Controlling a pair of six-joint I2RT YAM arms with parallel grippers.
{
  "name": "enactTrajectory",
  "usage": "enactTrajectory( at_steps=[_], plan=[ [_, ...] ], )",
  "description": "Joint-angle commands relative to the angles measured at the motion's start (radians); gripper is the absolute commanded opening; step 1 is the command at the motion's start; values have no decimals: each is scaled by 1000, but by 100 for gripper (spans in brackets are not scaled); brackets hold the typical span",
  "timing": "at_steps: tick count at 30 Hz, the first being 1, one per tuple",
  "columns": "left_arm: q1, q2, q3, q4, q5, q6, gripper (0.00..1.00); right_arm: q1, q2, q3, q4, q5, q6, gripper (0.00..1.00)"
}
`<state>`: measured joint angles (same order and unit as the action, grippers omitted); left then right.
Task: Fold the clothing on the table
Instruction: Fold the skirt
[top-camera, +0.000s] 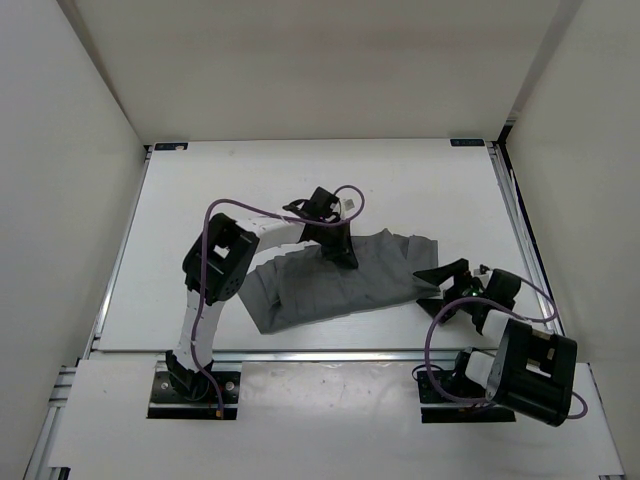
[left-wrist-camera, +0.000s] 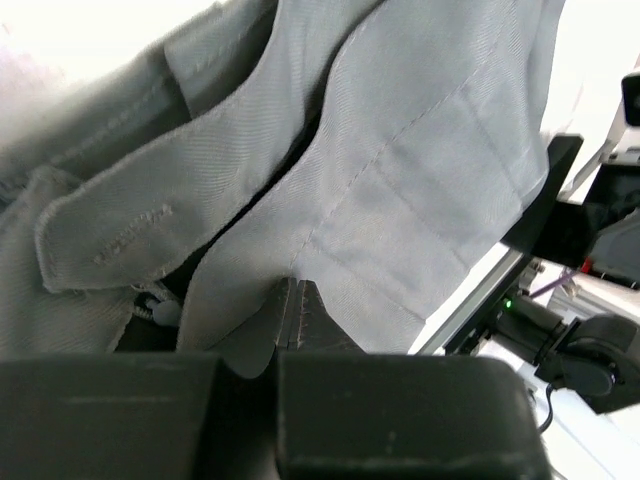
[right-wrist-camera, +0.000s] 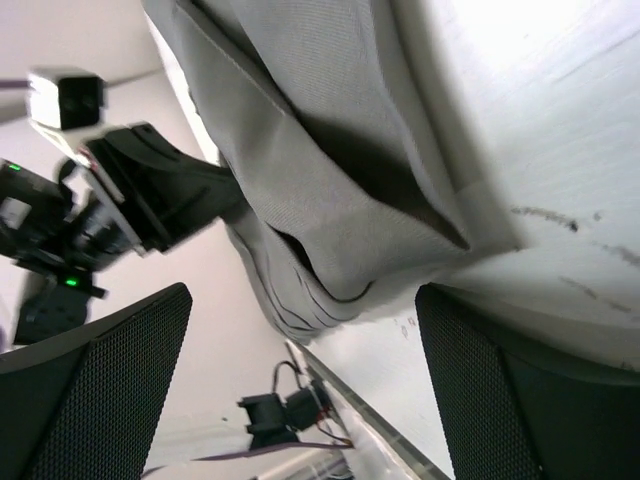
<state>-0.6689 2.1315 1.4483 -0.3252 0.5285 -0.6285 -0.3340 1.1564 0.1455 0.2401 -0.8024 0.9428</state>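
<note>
The grey clothing (top-camera: 335, 285) lies crumpled in the middle of the white table (top-camera: 300, 180). My left gripper (top-camera: 345, 255) is at the garment's far edge. In the left wrist view its fingertips (left-wrist-camera: 297, 305) are pressed together, with a fold of the clothing (left-wrist-camera: 400, 170) pinched between them. My right gripper (top-camera: 438, 290) is at the garment's right edge, jaws wide apart. In the right wrist view its mesh pads (right-wrist-camera: 100, 380) stand either side of a hanging fold of the clothing (right-wrist-camera: 330, 180), with nothing between them.
A metal rail (top-camera: 330, 352) runs along the table's near edge, just in front of both arm bases. White walls (top-camera: 70, 150) close in the left, right and far sides. Purple cables (top-camera: 230, 208) loop over the arms.
</note>
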Motion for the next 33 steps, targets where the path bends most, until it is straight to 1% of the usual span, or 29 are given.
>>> enactTrajectory(
  at_steps=[1,4,8,12,13,17,19,20,22,23,25,27,29,32,33],
  plan=[
    [-14,-65,-28,-3,44,13,0,-26,72,-43,65,134,16,100],
    [-18,-88,-46,-46,50,42,0,-56,91,6,42,153,-4,99],
    [-11,-122,-107,-46,60,65,0,-92,63,92,-83,242,-128,99],
    [-8,-136,-154,-37,71,75,0,-105,144,153,-105,181,-209,100],
    [-8,-131,-144,-34,71,70,0,-102,157,161,-111,177,-223,99],
    [-14,-105,-114,-38,77,70,0,-92,274,284,-174,114,-340,99],
    [-15,-93,-97,-37,82,72,0,-83,339,386,-237,68,-441,99],
    [-9,-79,-88,-41,82,73,0,-77,386,408,-284,59,-464,98],
    [-15,-74,-78,-32,84,69,0,-66,474,526,-399,28,-565,99],
    [-18,-70,-74,-25,85,69,0,-57,492,551,-432,20,-600,99],
    [-15,-59,-66,-26,87,70,0,-39,566,656,-548,11,-715,98],
    [-14,-56,-54,-31,87,67,0,-5,603,736,-648,35,-814,99],
    [-11,-44,-39,-35,91,67,0,61,643,839,-786,101,-932,99],
    [-8,-29,-9,-46,85,76,0,122,706,931,-912,160,-1047,99],
    [-3,-22,3,-57,88,70,0,127,723,943,-932,151,-1064,99]
  ],
)
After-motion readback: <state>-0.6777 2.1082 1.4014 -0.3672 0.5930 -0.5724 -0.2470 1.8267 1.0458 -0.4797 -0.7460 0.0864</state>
